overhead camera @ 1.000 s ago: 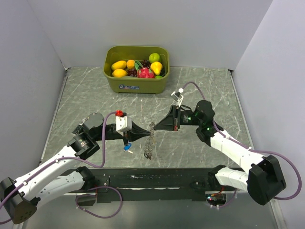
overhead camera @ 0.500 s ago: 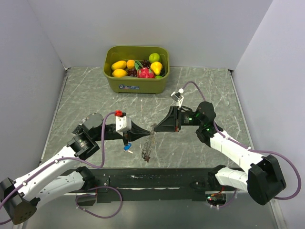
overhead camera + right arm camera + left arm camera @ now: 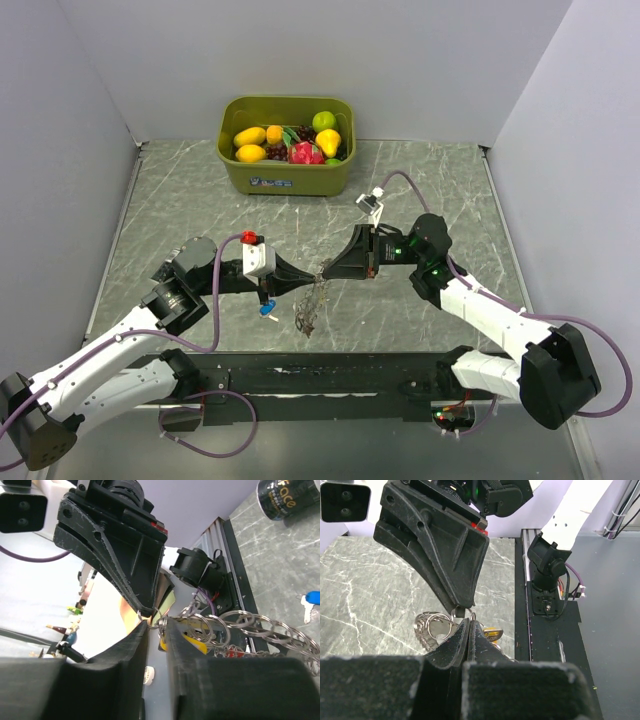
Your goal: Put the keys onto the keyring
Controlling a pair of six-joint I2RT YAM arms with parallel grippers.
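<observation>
The keyring (image 3: 311,303), a floppy chain of silvery rings, hangs between the two grippers above the table. My left gripper (image 3: 309,280) is shut on one small ring (image 3: 472,615) at the chain's top. My right gripper (image 3: 326,272) meets it tip to tip, its jaws a little apart with a ring (image 3: 162,622) in the gap. A yellow key (image 3: 194,639) and a red key (image 3: 231,653) hang among the rings. The yellow key (image 3: 493,634) also shows just behind the left fingertips. A blue key (image 3: 267,309) lies on the table beneath the left gripper.
A green bin (image 3: 243,174) of toy fruit stands at the back centre of the marble table. A black rail (image 3: 330,378) runs along the near edge between the arm bases. Grey walls close in both sides.
The right gripper's jaws have parted from shut, and it has edged left toward the left gripper. The chain, hanging straight before, now hangs with its lower end swung a little left. The left gripper has stayed shut.
</observation>
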